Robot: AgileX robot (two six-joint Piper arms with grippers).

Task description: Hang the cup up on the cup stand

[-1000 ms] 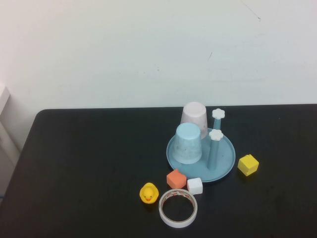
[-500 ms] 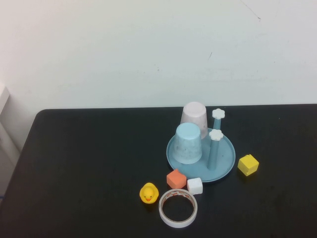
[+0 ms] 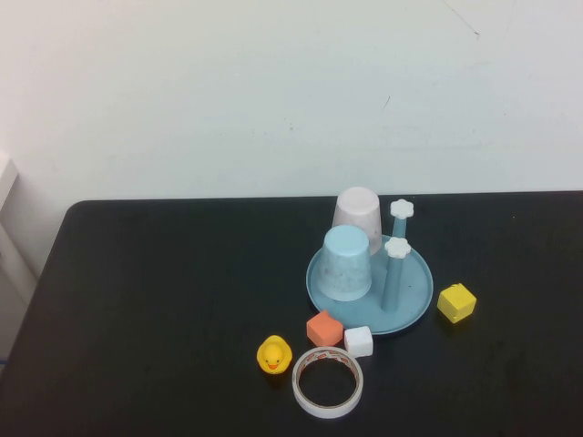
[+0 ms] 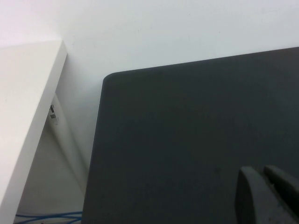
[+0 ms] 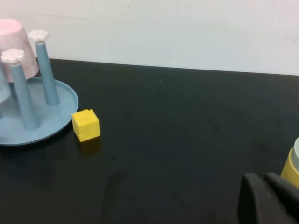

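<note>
**Both arms off the table, blue cup upside down on the stand**

The left gripper [image 4: 268,196] shows only in its own wrist camera, as two dark fingertips pressed side by side with no gap, over a bare stretch of the black table [image 3: 164,300] near its rounded far-left corner. The right gripper [image 5: 268,198] likewise appears only in its wrist camera, its two dark fingertips together, high over the table and well apart from the yellow cube [image 5: 85,124]. Neither holds anything, and neither arm shows in the high view.

There are two cups. The light blue cup [image 3: 346,263] sits mouth down on the left part of the cup stand [image 3: 417,302], which is a round blue dish. The pinkish-white cup [image 3: 357,218] is also mouth down, just behind it at the dish's far rim. Two pegs with white flower caps stand uncovered: the near peg [image 3: 394,273] and the far peg [image 3: 400,218], both to the right of the cups.

Three cubes lie around the dish: one yellow cube just off its right rim, one orange cube [image 3: 324,328] and one white cube [image 3: 358,341] touching or nearly touching its front rim. One yellow duck [image 3: 273,354] and one tape roll [image 3: 328,381] lie close to the front edge.

The whole left half of the table is open, as is the right side beyond the yellow cube except for a yellow-and-white object at the far right.
</note>
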